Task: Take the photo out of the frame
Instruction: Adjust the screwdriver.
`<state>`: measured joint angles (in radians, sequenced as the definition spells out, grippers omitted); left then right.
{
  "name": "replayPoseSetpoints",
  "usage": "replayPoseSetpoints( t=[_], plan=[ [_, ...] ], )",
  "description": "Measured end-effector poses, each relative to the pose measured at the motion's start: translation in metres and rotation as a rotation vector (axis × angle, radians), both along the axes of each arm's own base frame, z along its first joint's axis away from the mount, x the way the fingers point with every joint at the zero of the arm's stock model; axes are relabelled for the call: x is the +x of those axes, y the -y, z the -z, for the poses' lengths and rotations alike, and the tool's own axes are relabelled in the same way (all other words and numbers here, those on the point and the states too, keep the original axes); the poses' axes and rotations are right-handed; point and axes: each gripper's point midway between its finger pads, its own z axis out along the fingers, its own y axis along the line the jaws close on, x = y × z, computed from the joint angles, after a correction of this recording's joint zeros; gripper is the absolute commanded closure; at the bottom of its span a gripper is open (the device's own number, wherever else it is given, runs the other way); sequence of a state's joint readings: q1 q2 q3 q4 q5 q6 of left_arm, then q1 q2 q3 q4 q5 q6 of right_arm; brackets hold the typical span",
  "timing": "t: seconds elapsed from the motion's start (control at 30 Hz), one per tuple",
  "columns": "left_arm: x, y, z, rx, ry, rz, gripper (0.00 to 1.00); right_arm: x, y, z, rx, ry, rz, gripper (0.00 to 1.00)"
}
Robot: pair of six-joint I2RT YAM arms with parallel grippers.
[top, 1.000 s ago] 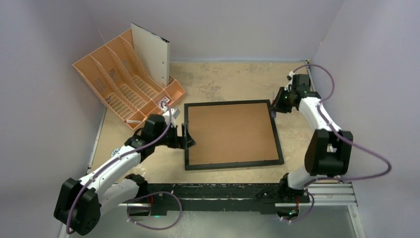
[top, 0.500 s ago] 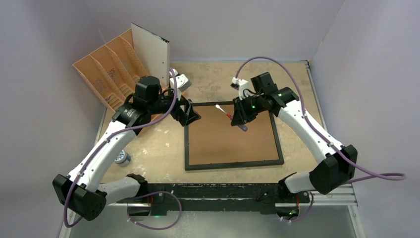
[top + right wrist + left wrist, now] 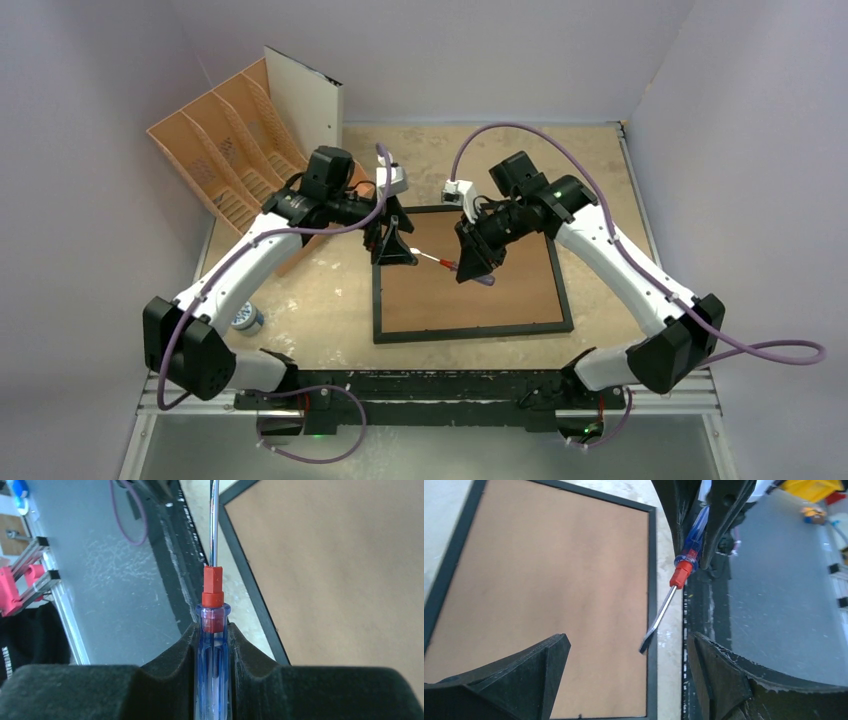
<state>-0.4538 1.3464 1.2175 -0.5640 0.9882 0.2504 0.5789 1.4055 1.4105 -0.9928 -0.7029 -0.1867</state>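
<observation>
A speckled beige tabletop [image 3: 460, 160] carries the black frame [image 3: 470, 331], which lies flat and back up, its brown backing [image 3: 480, 295] filling the opening. The photo cannot be seen from this side. Up and to the left of the frame, against the wall, stands an orange organiser [image 3: 215, 150] with a white sheet [image 3: 305, 105] upright in the slot nearest the frame.

Both arms reach in over the frame's far half. The left gripper [image 3: 397, 245] hovers at the frame's far left corner, its fingers spread wide with nothing between them. The right gripper [image 3: 472, 255] hangs over the backing, just right of the left one, fingers pressed tight on the clear blue handle of a screwdriver [image 3: 212, 587]. The tool's red collar and steel blade jut out of the grip and point at the left gripper's gap; the flat tip stops just short of those fingers.

A small round tin [image 3: 246, 320] sits on the tabletop well left of the frame.
</observation>
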Motion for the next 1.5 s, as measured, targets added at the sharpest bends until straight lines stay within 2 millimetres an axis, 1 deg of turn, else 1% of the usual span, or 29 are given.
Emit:
replayPoseSetpoints(
  t=[0.07,0.2,0.43,0.5,0.6,0.8,0.87,0.97,1.03,1.07,1.13,1.17,1.23,1.27,1.3,1.33,1.4,1.43,1.47,1.5],
  plan=[
    [-0.005,0.004,0.002,-0.022,-0.032,0.041,0.09,-0.005,-0.003,-0.008,0.027,0.007,-0.033,1.0],
    [-0.016,0.01,0.003,-0.075,-0.109,0.13,0.15,-0.015,-0.007,-0.019,0.058,0.014,-0.083,1.0],
    [-0.031,0.014,0.009,-0.124,-0.242,0.234,0.36,-0.023,-0.006,-0.024,0.068,0.013,-0.109,1.0],
    [-0.035,0.013,0.01,-0.128,-0.267,0.252,0.44,-0.023,-0.006,-0.025,0.069,0.015,-0.109,1.0],
    [-0.038,0.013,0.01,-0.131,-0.296,0.275,0.45,-0.023,-0.006,-0.027,0.07,0.018,-0.111,1.0],
    [-0.041,0.014,0.005,-0.133,-0.322,0.299,0.44,-0.024,-0.008,-0.026,0.066,0.019,-0.116,1.0],
    [-0.043,0.014,0.001,-0.138,-0.328,0.306,0.51,-0.024,-0.008,-0.025,0.062,0.017,-0.119,1.0],
    [-0.044,0.016,-0.004,-0.144,-0.323,0.317,0.7,-0.022,-0.009,-0.022,0.051,0.01,-0.118,1.0],
    [-0.046,0.017,-0.005,-0.143,-0.322,0.322,0.89,-0.021,-0.009,-0.019,0.042,0.011,-0.114,1.0],
    [-0.047,0.017,-0.005,-0.141,-0.325,0.324,1.0,-0.02,-0.01,-0.018,0.039,0.013,-0.114,1.0],
    [-0.049,0.018,-0.004,-0.136,-0.331,0.329,1.0,-0.019,-0.01,-0.017,0.035,0.016,-0.112,1.0],
    [-0.05,0.018,-0.004,-0.132,-0.334,0.328,1.0,-0.018,-0.009,-0.017,0.032,0.016,-0.11,0.97],
    [-0.051,0.018,-0.003,-0.129,-0.337,0.328,1.0,-0.018,-0.01,-0.017,0.031,0.013,-0.103,0.85],
    [-0.051,0.018,-0.003,-0.128,-0.336,0.327,1.0,-0.018,-0.01,-0.018,0.03,0.011,-0.097,0.72],
    [-0.051,0.018,-0.003,-0.128,-0.333,0.326,1.0,-0.018,-0.01,-0.018,0.029,0.011,-0.092,0.54],
    [-0.051,0.018,-0.003,-0.129,-0.328,0.326,1.0,-0.017,-0.01,-0.018,0.03,0.014,-0.086,0.4],
    [-0.051,0.017,0.001,-0.119,-0.307,0.312,1.0,-0.014,-0.011,-0.017,0.046,0.027,-0.053,0.21],
    [-0.051,0.016,0.004,-0.116,-0.301,0.302,1.0,-0.011,-0.012,-0.018,0.068,0.043,-0.032,0.14],
    [-0.052,0.016,0.007,-0.115,-0.298,0.288,1.0,-0.009,-0.011,-0.017,0.09,0.051,-0.003,0.09],
    [-0.053,0.014,0.01,-0.118,-0.291,0.273,1.0,-0.007,-0.008,-0.018,0.118,0.056,0.032,0.07]
  ],
)
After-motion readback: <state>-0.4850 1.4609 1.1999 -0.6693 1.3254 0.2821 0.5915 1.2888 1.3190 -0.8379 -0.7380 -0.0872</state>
